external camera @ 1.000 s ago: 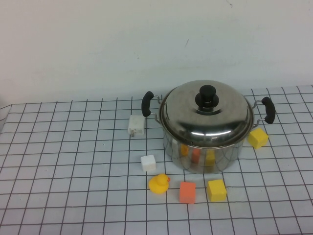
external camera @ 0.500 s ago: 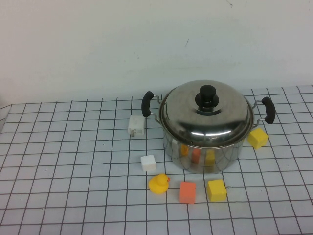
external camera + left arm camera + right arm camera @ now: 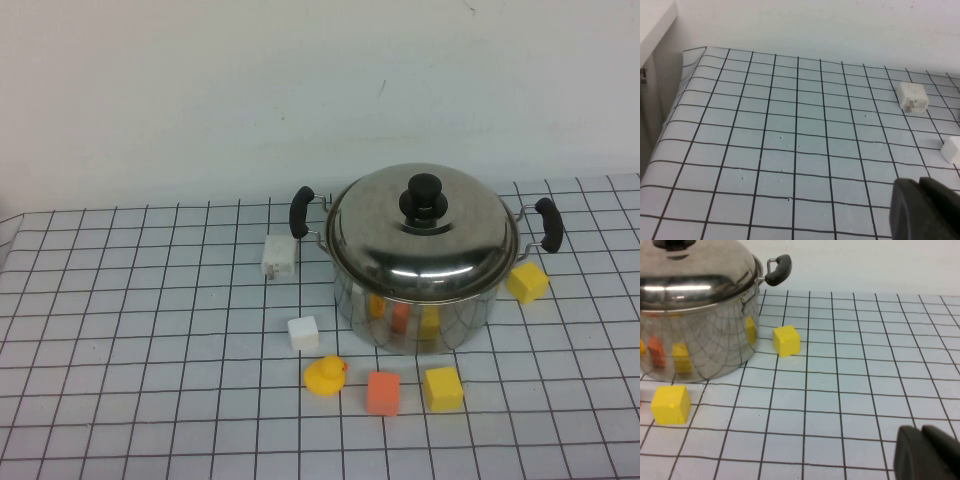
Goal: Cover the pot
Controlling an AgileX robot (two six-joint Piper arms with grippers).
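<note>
The shiny steel pot [image 3: 415, 305] with two black side handles stands right of centre on the gridded table. A domed steel lid [image 3: 422, 240] with a black knob [image 3: 423, 195] sits squarely on its rim. The pot [image 3: 695, 340] and lid [image 3: 700, 265] also show in the right wrist view. Neither gripper appears in the high view. My left gripper [image 3: 920, 184] is shut and empty, low over bare table far to the left of the pot. My right gripper [image 3: 921, 431] is shut and empty, low over the table to the right of the pot.
Around the pot lie a white plug adapter [image 3: 279, 257], a white cube [image 3: 303, 332], a yellow duck [image 3: 325, 376], an orange block [image 3: 383, 392] and two yellow blocks [image 3: 443, 388] [image 3: 527, 282]. The table's left edge [image 3: 670, 115] is near the left gripper.
</note>
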